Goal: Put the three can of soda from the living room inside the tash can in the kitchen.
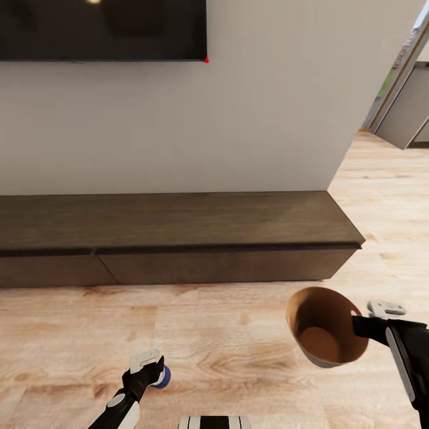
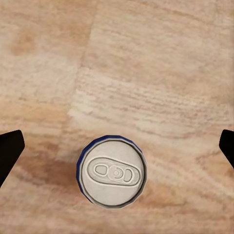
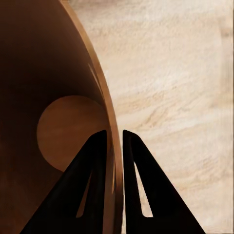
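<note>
I have the trash bin pinched by its rim in my right gripper: in the right wrist view the two black fingers sit narrow on either side of the brown wall, one inside and one outside. The bin hangs tilted, mouth turned toward my head camera, and I see nothing inside it.

The blue soda can is at my left gripper, off to the left of the bin and well apart from it. From the left wrist view I look straight down onto the can's grey top, so its long axis runs along the gripper's line of sight, upright over the wood floor. The left fingertips stand wide at both edges of that view, clear of the can, so I judge the jaws spread and not gripping; whether the can rests on the floor I cannot tell.

The right arm is plainly the nearer one. The long dark cabinet lies beyond both, against the wall under the TV.
</note>
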Motion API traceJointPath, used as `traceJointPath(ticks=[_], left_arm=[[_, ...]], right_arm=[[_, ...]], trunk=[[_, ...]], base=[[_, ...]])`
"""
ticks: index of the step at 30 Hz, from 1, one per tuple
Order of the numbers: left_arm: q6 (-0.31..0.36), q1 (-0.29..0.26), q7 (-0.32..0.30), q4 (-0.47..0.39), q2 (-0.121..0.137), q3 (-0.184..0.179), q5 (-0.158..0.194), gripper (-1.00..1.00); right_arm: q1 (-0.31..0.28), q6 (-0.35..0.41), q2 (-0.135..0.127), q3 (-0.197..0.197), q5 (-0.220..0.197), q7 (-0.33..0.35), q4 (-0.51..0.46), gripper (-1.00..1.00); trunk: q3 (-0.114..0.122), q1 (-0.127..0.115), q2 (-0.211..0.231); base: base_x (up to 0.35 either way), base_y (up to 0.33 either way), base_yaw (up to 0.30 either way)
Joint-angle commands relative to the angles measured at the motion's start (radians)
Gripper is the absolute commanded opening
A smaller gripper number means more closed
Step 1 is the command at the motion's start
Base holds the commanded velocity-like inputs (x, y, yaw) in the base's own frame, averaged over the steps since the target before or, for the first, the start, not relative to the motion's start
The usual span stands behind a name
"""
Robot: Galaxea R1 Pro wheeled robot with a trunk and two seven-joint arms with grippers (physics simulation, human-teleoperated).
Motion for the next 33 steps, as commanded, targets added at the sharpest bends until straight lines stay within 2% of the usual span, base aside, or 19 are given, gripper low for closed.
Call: traceJointPath(ticks=[1, 4, 33], left_arm=[[0.000, 0.000, 0.000, 0.000, 0.000, 0.000, 0.000, 1.00], [0.000, 0.000, 0.000, 0.000, 0.000, 0.000, 0.000, 1.00], [0.000, 0.000, 0.000, 0.000, 0.000, 0.000, 0.000, 1.00]], right_arm=[[0.001, 0.003, -0.003, 0.001, -0.032, 0.009, -0.002, -1.00], [0.001, 0.003, -0.011, 0.002, -0.034, 0.011, -0.013, -1.00], [0.001, 0.003, -0.010, 0.007, -0.034, 0.012, -0.015, -1.00]], trunk=[[-0.001, 0.000, 0.000], [-0.005, 0.000, 0.000], [-0.049, 0.000, 0.000]], base=[[0.000, 0.000, 0.000], [0.000, 0.000, 0.000], [0.008, -0.002, 0.000]])
